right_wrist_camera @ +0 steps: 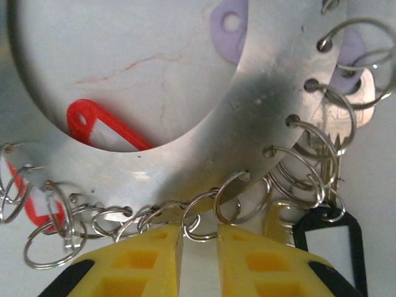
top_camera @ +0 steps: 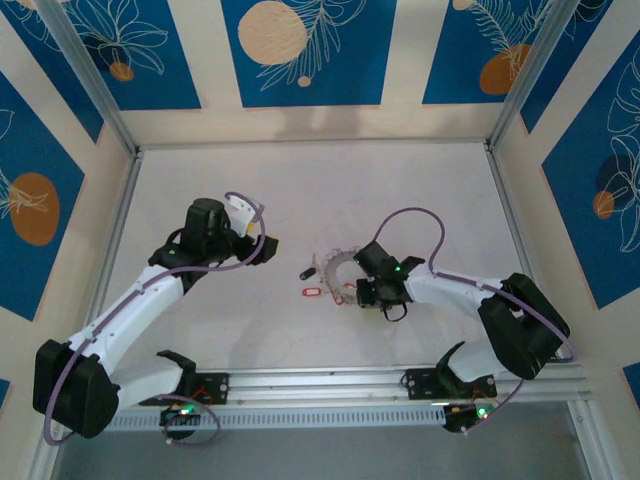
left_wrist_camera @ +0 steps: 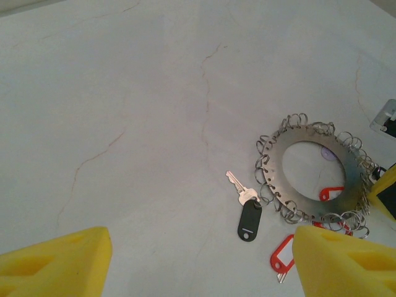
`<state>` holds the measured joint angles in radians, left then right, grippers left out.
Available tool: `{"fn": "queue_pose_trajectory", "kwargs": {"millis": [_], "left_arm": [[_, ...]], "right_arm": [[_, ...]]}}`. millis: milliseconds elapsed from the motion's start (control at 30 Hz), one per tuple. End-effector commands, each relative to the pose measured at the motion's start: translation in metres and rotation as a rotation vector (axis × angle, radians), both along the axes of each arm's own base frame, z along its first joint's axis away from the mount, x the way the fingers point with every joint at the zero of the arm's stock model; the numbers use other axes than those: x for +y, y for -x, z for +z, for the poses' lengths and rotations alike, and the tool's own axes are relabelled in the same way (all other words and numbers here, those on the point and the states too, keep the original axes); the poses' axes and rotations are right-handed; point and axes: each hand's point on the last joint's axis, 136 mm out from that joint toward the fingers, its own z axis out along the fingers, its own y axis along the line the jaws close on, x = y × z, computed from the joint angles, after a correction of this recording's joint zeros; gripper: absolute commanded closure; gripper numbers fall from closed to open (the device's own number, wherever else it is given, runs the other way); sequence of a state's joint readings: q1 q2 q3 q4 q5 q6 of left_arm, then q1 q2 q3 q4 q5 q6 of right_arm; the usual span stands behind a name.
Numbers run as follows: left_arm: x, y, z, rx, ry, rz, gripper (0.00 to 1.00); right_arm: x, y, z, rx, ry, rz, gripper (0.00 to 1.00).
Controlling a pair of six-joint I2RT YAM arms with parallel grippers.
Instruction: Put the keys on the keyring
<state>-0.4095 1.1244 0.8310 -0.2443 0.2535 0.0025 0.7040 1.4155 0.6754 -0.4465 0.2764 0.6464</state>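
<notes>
The keyring (top_camera: 333,262) is a flat silvery disc with a big hole and many small split rings round its rim (left_wrist_camera: 276,164). A silver key with a black tag (left_wrist_camera: 249,221) hangs from its left side. A red-tagged key (left_wrist_camera: 281,253) lies just below, and a purple tag (right_wrist_camera: 229,25) shows through the hole. My right gripper (right_wrist_camera: 199,238) is at the disc's edge (right_wrist_camera: 272,93), its yellow fingers nearly together on one small split ring (right_wrist_camera: 204,224). My left gripper (left_wrist_camera: 201,266) hovers open to the left of the keyring, nothing between its fingers.
Another red tag (right_wrist_camera: 102,127) lies under the disc's hole, and a black-framed tag (right_wrist_camera: 331,238) rests beside my right fingers. The pale table (top_camera: 300,180) is walled by an aluminium frame (top_camera: 120,210) on the left, right and back.
</notes>
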Motion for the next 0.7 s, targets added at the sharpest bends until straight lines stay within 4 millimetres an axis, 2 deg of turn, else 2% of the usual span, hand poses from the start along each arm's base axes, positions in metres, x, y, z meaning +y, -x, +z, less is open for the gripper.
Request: {"fn": "queue_pose_trajectory", "kwargs": {"millis": [0, 233, 667], "left_arm": [[0.002, 0.001, 0.005, -0.026, 0.005, -0.011, 0.23], [0.001, 0.001, 0.005, -0.024, 0.004, -0.013, 0.23], [0.001, 0.001, 0.004, -0.025, 0.0, -0.017, 0.23]], "right_arm": [[-0.011, -0.004, 0.002, -0.025, 0.095, 0.009, 0.77], [-0.017, -0.006, 0.001, -0.049, 0.15, 0.005, 0.77], [-0.02, -0.022, 0.011, -0.135, 0.248, 0.026, 0.77]]}}
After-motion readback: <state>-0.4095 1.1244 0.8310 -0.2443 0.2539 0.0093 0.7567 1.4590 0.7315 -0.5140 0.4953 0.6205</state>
